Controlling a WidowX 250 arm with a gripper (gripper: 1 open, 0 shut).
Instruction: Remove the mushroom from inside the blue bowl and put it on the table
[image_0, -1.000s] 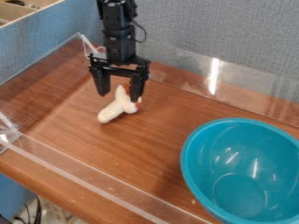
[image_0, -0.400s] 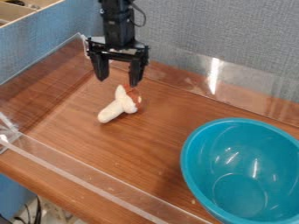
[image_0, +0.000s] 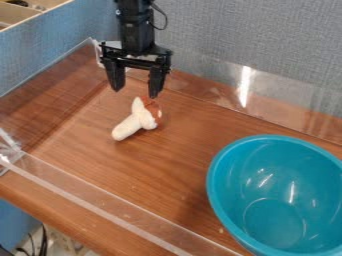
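Arm column: black throughout; narrow, boxy segments stacked vertically; upper end cut off by the frame edge
Cable: thin dark lead looping beside the column on its right
Gripper: black; wide crossbar body carrying two slim prongs
Fingers: matte black; straight; tapering toward the tips
Markings: none legible at this resolution; screws too small to tell

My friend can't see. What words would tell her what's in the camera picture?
A small cream toy mushroom lies on a brown wooden table, outside the big blue bowl, which looks empty. A black robot gripper hangs open just above the mushroom, not touching it.
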